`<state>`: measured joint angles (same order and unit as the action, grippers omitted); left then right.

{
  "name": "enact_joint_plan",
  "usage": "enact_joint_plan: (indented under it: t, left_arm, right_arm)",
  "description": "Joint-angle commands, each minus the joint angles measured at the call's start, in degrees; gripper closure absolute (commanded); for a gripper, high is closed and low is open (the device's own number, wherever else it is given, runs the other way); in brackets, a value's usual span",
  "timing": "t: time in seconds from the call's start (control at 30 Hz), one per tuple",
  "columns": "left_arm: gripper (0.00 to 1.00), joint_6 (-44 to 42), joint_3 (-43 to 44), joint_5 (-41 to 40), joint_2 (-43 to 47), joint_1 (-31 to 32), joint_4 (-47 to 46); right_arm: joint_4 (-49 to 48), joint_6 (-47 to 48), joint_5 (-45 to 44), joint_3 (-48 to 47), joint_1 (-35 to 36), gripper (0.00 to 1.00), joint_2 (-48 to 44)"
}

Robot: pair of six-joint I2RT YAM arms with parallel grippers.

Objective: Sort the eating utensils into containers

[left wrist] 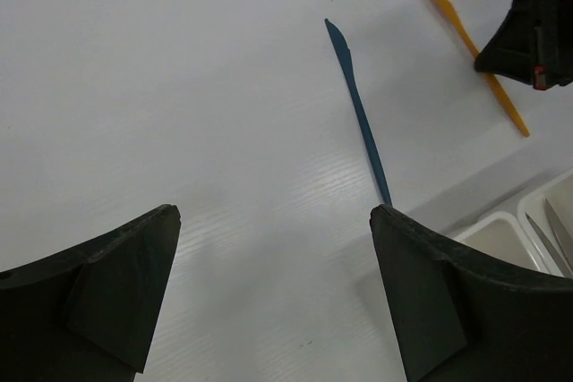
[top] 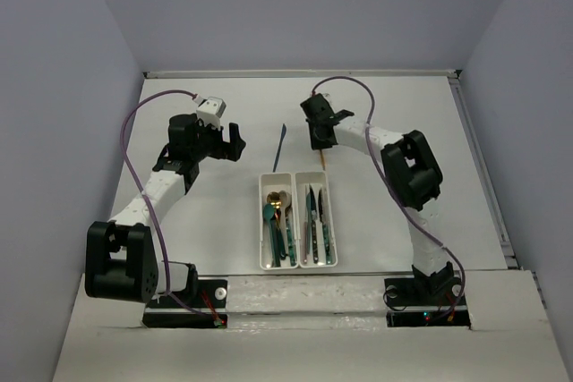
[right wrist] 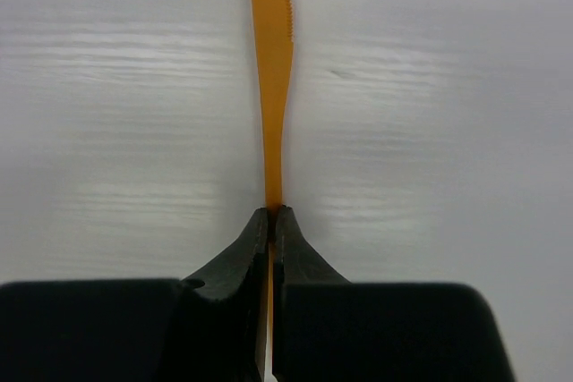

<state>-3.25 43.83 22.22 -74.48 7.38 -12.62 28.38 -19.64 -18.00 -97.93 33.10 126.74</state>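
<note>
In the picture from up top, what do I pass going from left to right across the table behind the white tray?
First the left claw → blue knife → right claw, which pinches the orange knife.

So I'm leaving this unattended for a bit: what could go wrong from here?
The right gripper pinches the orange knife by its narrow handle with just the fingertips, so it could pivot or slip in transit. The open left gripper hangs near the blue knife, which lies close beside the orange one, so the arms may crowd each other.
</note>
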Motion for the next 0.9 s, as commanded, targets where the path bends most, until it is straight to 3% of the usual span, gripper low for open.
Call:
enact_joint_plan:
  t: [0.0,0.3,0.4,0.57,0.73,0.87]
  left_arm:
    - [0.01,-1.15,-0.5,-0.24,0.65,-0.35,-2.67]
    - [0.01,-1.15,-0.59,-0.07,1.18,-0.35,-2.49]
    - [0.01,-1.24,-0.59,-0.07,1.35,-0.35,-2.58]
    - [0.01,-1.41,-0.77,-0.16,1.35,-0.43,-2.76]
    - [0.01,-0.97,-0.68,0.28,0.65,-0.35,-3.11]
    - [0.01,-0.97,-0.68,0.28,0.47,-0.43,-2.94]
  right_arm:
    - [-6.93,3.99,-8.36,6.95,-2.69,1.0,-12.28]
    - [-7.99,10.24,-15.13,11.43,-2.69,1.0,-26.34]
    - [-5.45,6.47,-9.9,14.68,-2.69,1.0,-31.53]
    - [-4.74,-5.92,-3.99,28.12,10.45,1.0,-46.3]
    - [-4.21,-20.75,-2.65,39.82,21.1,1.0,-52.02]
    - [-2.54,-25.44,-5.11,43.26,25.25,1.0,-53.61]
